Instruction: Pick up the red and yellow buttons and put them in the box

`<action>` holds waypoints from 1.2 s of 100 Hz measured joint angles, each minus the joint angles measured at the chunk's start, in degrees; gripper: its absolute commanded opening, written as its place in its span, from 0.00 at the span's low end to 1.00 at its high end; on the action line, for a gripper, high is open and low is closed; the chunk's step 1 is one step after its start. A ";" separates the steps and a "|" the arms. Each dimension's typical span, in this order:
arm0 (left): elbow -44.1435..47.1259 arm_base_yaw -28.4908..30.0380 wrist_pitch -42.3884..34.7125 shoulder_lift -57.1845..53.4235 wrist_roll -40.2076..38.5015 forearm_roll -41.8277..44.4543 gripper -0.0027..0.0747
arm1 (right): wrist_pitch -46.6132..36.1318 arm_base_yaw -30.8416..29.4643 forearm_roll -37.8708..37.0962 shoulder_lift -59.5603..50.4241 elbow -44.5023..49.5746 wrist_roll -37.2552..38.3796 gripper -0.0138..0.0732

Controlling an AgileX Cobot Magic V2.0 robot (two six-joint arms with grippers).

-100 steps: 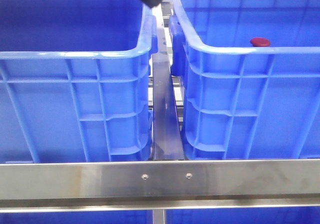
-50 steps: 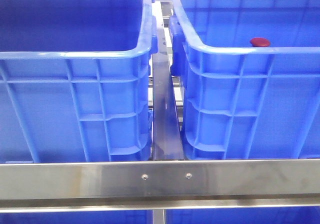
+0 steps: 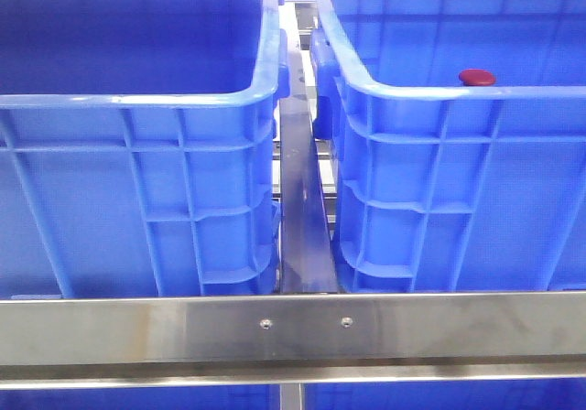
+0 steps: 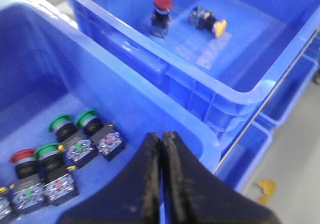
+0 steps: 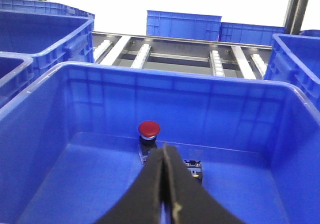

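Front view: two blue crates stand side by side behind a steel rail (image 3: 293,329), separated by a narrow metal strip (image 3: 300,218). The left crate (image 3: 137,154) lies at 9 o'clock, the box (image 3: 458,154) at 3 o'clock. A red button (image 3: 476,77) shows just above the box's near rim, toward 2 o'clock; neither arm appears in this view. Left wrist view: the left gripper (image 4: 162,149) has its fingers pressed together with nothing between them, positioned above the near crate's rim. Inside that crate lie green-capped buttons (image 4: 87,119) and one red-capped button (image 4: 22,157). In the adjacent crate, a red button stands upright beside a yellow button (image 4: 217,26) lying on its side. Right wrist view: the right gripper (image 5: 164,174) is likewise closed and empty, above the box interior, with the red button just beyond its tips.
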 measured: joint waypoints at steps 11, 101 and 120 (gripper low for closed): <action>4.07 0.00 -2.25 -4.69 0.00 -0.14 0.01 | -0.07 0.00 0.04 0.00 0.00 0.00 0.08; 19.57 3.08 -12.27 -21.96 0.00 -0.44 0.01 | 0.23 0.00 0.13 -0.10 0.00 0.00 0.08; 23.07 6.22 -15.31 -25.67 0.00 -0.54 0.01 | 0.23 0.00 0.13 -0.09 0.00 0.00 0.08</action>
